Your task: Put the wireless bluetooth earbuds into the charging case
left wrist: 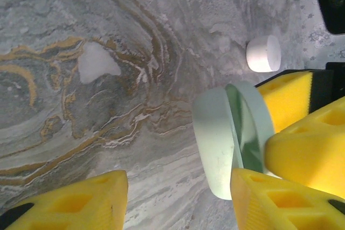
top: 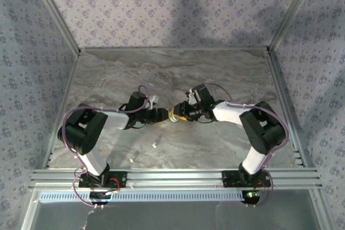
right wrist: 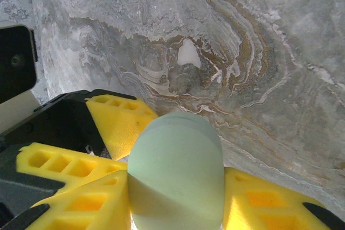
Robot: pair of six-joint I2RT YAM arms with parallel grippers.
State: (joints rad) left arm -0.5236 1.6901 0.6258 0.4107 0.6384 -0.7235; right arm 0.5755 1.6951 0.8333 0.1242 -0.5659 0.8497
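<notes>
Charging case [right wrist: 175, 171] held by right jaws, mid table [top: 226, 74], edges well clear.

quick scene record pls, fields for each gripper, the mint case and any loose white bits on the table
right gripper: shut on the mint case
left gripper: open, the case at one side of its gap
case state: looks ajar, a gap between its two shells in the left wrist view
loose pieces: two small white bits on the table in front of the left arm, probably earbuds; a white round piece beyond the case
earbuds in case: cannot tell
</notes>
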